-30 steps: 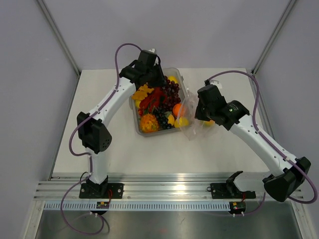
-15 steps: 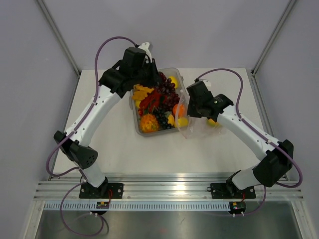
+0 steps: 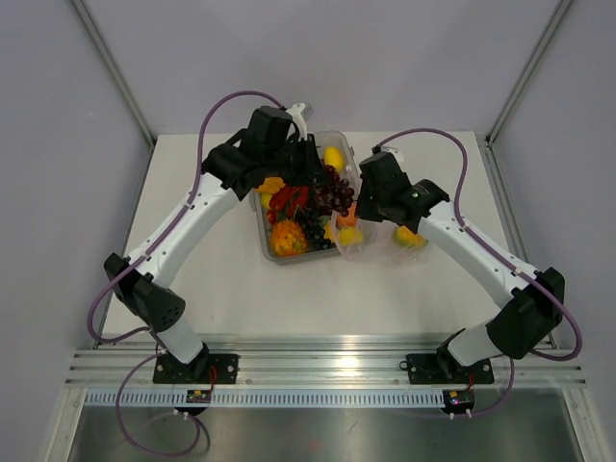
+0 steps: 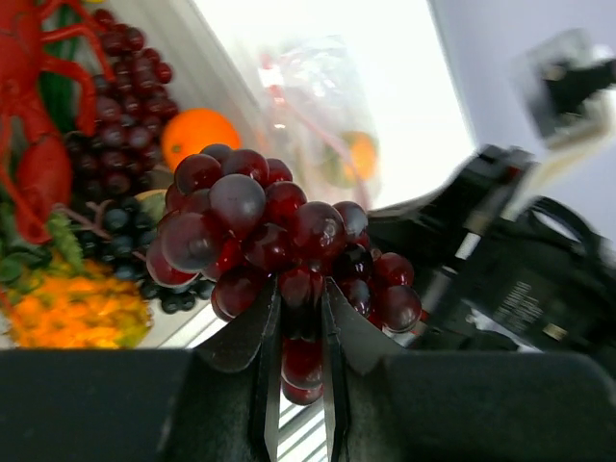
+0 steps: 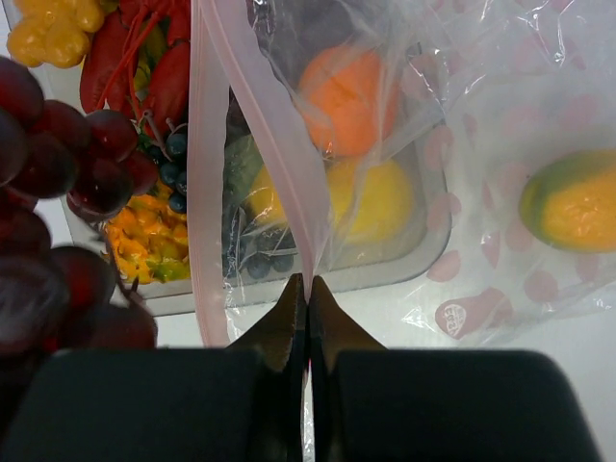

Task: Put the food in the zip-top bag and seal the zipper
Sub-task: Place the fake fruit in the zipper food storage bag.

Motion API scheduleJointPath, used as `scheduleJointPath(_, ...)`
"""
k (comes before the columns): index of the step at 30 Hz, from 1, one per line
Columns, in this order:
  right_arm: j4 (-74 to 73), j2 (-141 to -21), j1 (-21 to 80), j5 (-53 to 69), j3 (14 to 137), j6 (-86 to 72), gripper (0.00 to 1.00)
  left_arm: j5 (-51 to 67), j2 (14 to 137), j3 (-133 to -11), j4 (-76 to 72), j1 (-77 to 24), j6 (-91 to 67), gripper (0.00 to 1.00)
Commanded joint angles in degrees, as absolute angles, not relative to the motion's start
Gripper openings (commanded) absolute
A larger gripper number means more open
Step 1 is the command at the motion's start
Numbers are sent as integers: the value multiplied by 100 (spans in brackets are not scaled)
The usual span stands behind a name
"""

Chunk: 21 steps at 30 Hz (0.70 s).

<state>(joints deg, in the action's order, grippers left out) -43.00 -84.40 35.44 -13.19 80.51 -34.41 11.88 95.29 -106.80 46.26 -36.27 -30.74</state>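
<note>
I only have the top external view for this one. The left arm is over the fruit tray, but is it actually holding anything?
Observer: Yes. In the left wrist view, the left gripper has its fingers closed on the top of a bunch of dark red grapes.
Operator: And is the right gripper on the bag or just near it?
Observer: On it. The right wrist view shows the right gripper pinched shut on the zip-top bag at its edge, where the pinkish zipper runs.
Operator: Is there anything in the bag already?
Observer: One yellow-orange mango appears to lie inside, behind the plastic.
</note>
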Motion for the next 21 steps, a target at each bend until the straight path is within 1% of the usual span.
scheduleJointPath(1, -3929, -8297, 3472, -1178, 7946, -3577, 0, 2029, 8991, -10749, 3973, -3612, -3304, 0)
scheduleJointPath(8, -3639, -8130, 3463, -1011, 7735, -3665, 0, 3127, 8903, -10451, 3481, -3507, -3770, 0)
scheduleJointPath(14, -3349, -7797, 3463, -932, 7515, -3762, 0, 4146, 8789, -9353, 2059, -3331, -4692, 0)
scheduleJointPath(18, -2884, -7410, 3437, -765, 7182, -3876, 0, 4491, 8798, -8904, 1215, -3322, -5167, 0)
scheduleJointPath(21, -2655, -7199, 3428, -598, 7023, -3946, 0, 4596, 8850, -8780, 968, -3305, -5352, 0)
